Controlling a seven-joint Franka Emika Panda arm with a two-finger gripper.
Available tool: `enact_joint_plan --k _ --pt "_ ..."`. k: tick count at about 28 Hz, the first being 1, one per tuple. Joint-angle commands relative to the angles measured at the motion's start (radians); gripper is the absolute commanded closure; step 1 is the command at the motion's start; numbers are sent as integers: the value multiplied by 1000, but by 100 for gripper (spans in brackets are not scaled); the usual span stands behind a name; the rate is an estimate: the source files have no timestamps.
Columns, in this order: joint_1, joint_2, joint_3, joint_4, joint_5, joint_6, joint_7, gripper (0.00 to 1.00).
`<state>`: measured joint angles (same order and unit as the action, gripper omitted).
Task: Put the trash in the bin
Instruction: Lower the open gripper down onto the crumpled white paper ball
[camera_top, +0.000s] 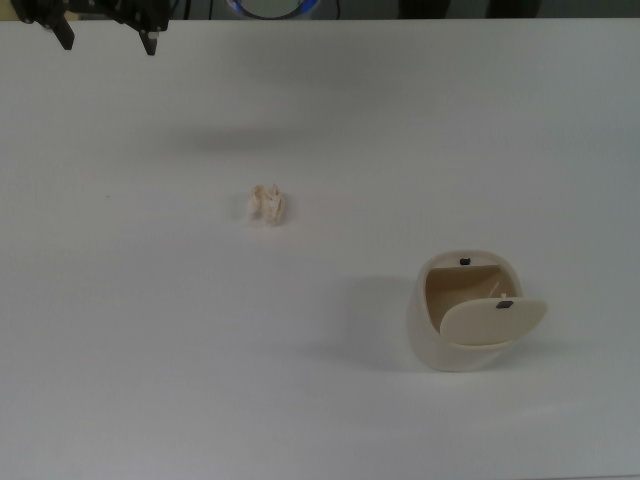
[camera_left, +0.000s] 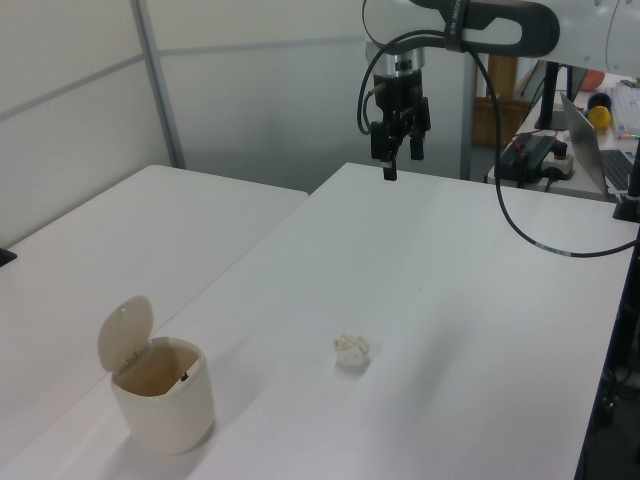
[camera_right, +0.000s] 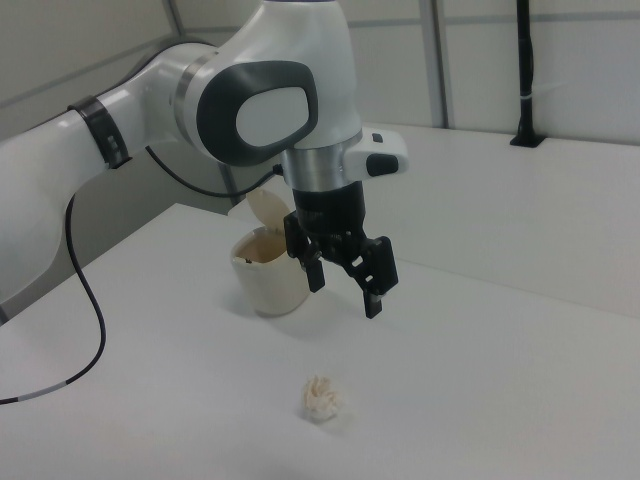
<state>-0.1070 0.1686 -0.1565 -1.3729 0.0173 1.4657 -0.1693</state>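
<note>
While the gripper (camera_top: 107, 40) hangs high above the table (camera_top: 150, 350) with its fingers spread wide and nothing between them, the trash (camera_top: 267, 204) lies loose on the bare surface, well apart from the bin (camera_top: 470, 312) and not beneath the hand.

Risks, as judged: the wad is small, light and lumpy, so a descent slightly off centre may nudge it aside, or the fingers may close on a loose fold and drop it in transit. The bin's flap (camera_top: 495, 322) stands tilted open; a low approach could knock it shut or tip the light bin over.

Surface: smooth, white, matte, with a seam to an adjoining table in the left view. Room: pale wall panels, a black cable (camera_left: 520, 215) trailing from the arm, and what appears to be a laptop (camera_left: 605, 150) at the left view's right edge.
</note>
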Motion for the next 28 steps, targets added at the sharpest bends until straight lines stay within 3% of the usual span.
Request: enact_joint_plan --k 1,7,11,20,24,28 --pt "20 -11 -2 -29 3 37 -13 0" --pt "142 -1 8 -159 -40 151 42 0" --pt "184 -1 9 -237 -43 276 195 0" --pt "286 12 9 -357 -50 390 263 0" --pt "326 26 9 -429 -102 484 325 0" --pt "348 69 9 -439 -128 516 381 0"
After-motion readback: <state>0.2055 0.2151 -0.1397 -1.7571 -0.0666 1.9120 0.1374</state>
